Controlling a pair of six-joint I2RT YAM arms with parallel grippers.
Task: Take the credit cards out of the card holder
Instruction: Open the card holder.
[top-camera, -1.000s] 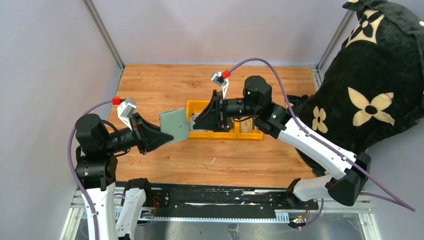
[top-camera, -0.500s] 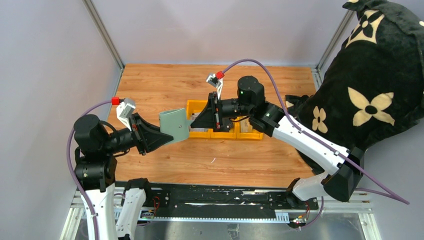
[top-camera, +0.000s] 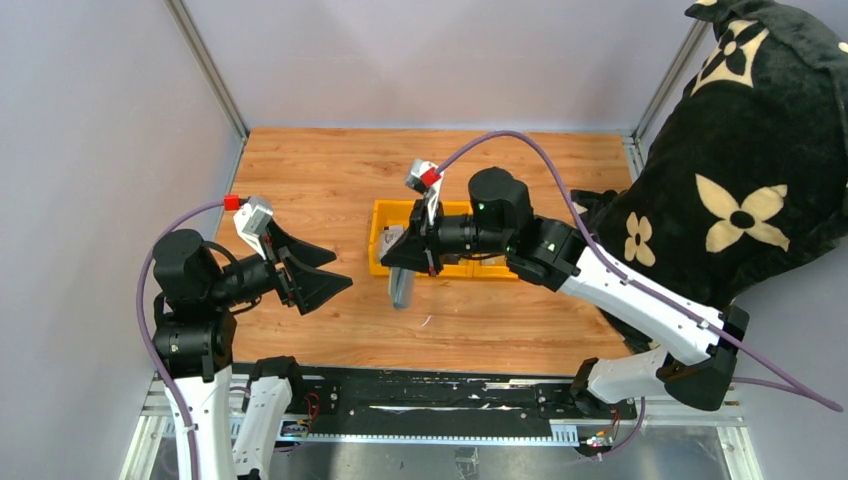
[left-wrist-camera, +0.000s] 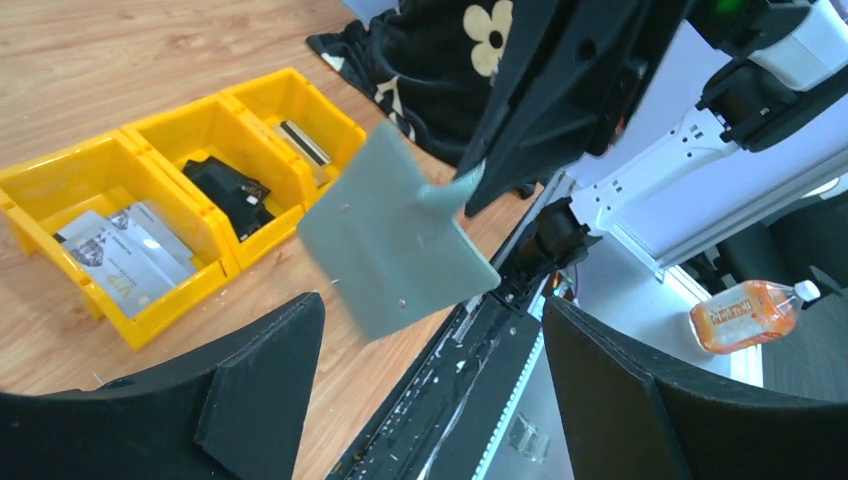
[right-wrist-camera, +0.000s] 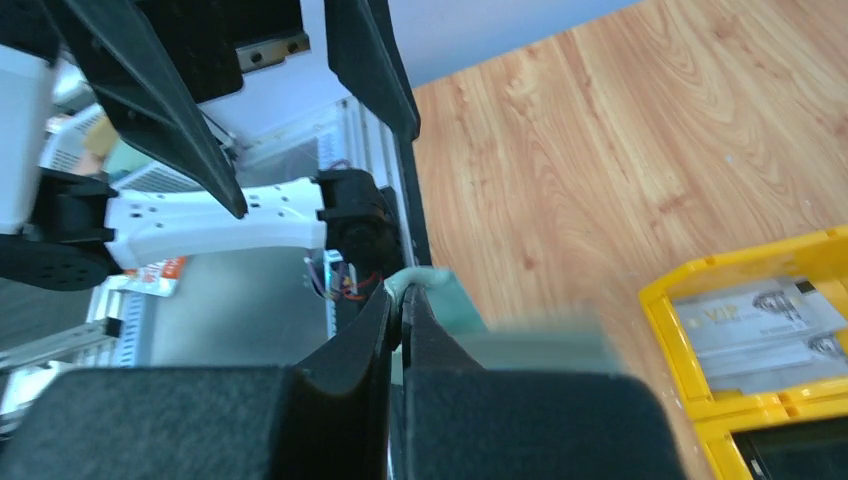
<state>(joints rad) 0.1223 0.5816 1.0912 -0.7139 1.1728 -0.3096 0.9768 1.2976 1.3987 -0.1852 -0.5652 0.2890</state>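
I have the wooden surface (top-camera: 330, 165), plank-grained, in the middle of the overhead view. A black plush (top-camera: 745, 150) with cream flowers slumps to the right of the yellow bins (top-camera: 376, 232). From up there the bins read as 1 glossy plastic block. The left wrist view splits them into 3 open-topped compartments and shows what lies inside. It also shows an orange bottle (left-wrist-camera: 745, 312) well off the near side of the bins, which no other view catches.

The left gripper (top-camera: 343, 270) sits to the left of the bins, on their near side. Its black wedge-shaped jaws are spread wide with nothing between them.

The right gripper (top-camera: 398, 266) reaches over the left end of the bins, its jaws pressed together on the card holder (top-camera: 401, 290). Overhead, the holder is only a thin edge-on strip just in front of the bins' left end. The left wrist view shows its flat face: matte, pale grey-green, round-cornered and tilted. It is pinched at 1 top corner and hangs below the jaws. The right wrist view shows that corner between the jaw tips, but the rest is blurred.

2 silvery-grey cards (left-wrist-camera: 120, 255), printed and thin, lie in the left-end bin. A bulky black lump (left-wrist-camera: 225, 185) sits in the middle bin.
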